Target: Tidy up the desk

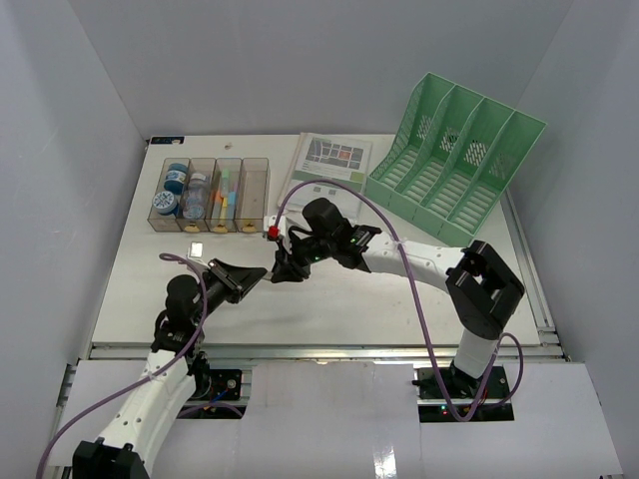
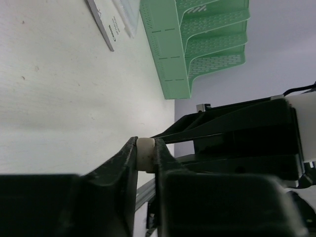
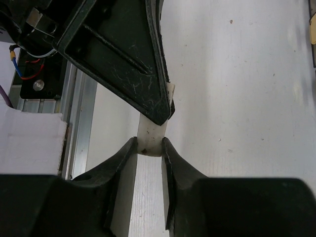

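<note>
Above the middle of the desk (image 1: 399, 299), the broad white tabletop with a metal rail along its near edge, two robot arms meet tip to tip. The left gripper (image 1: 262, 273) is pinched narrowly on one end of a small white block (image 3: 150, 134), while the right gripper (image 1: 287, 265) presses its fingers against both sides of the other end. A green file rack (image 1: 454, 165), a clear compartment tray (image 1: 255, 185) and printed booklets (image 1: 334, 160) line the far edge.
</note>
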Controlling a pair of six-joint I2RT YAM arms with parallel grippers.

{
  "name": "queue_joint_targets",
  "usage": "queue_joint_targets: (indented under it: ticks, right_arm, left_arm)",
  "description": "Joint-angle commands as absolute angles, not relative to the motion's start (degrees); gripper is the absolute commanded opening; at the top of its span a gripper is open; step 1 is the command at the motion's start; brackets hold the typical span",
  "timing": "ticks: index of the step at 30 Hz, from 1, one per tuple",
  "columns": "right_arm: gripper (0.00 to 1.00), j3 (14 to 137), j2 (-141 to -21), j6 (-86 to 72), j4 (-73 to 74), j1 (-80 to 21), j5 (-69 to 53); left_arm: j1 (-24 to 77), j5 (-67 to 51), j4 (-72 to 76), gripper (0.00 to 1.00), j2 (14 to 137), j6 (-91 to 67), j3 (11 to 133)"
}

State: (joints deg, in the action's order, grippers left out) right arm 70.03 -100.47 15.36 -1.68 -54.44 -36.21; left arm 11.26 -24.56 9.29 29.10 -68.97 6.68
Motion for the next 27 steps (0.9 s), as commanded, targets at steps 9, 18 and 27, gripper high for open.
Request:
queue_joint_targets:
  ticks: [9,18,27]
  right_arm:
    - [0.90,64.29,-85.51,39.21,15.06,-40.79,-41.53]
    - [0.90,47.21,-71.18,50.35,21.83,-26.87,-42.66]
    - [0.90,43.33,-64.86,49.39,21.27,-18.54,-50.62]
  left_arm:
    - [11.21,-7.57,-10.51,0.00,43.55,-41.64,27.60]
    - [8.99,1.48,-12.34,0.00,77.76,-26.68,58.15]
    - [8.96,4.65,-18.20,0.01,100.82,-22.39,79.24]
